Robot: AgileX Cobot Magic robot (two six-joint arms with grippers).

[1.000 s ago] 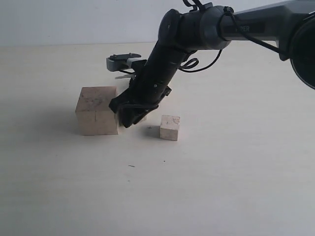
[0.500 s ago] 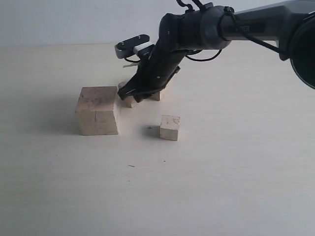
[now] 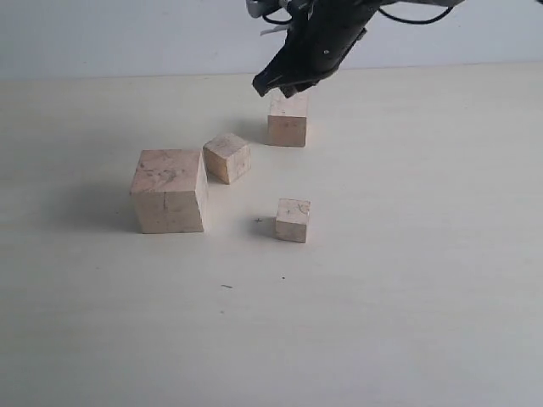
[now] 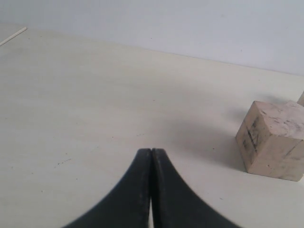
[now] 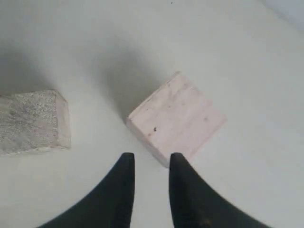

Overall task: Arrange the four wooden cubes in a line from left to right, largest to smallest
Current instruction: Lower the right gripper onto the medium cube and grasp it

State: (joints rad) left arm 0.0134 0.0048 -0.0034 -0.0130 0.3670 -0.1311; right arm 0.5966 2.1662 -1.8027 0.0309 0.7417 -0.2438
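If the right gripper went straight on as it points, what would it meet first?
Likely the far cube, its corner just ahead of the right gripper; depth is hard to judge.

Now higher and farther back, the right gripper (image 3: 282, 88), over the rear cube (image 3: 288, 125).

Looks like a robotics lab bench: plain pale tabletop (image 3: 407, 322), blank light wall (image 3: 127, 34) behind, black robot arm (image 3: 327, 38) reaching over it, four bare wooden cubes (image 3: 169, 191) in graded sizes set out as props.
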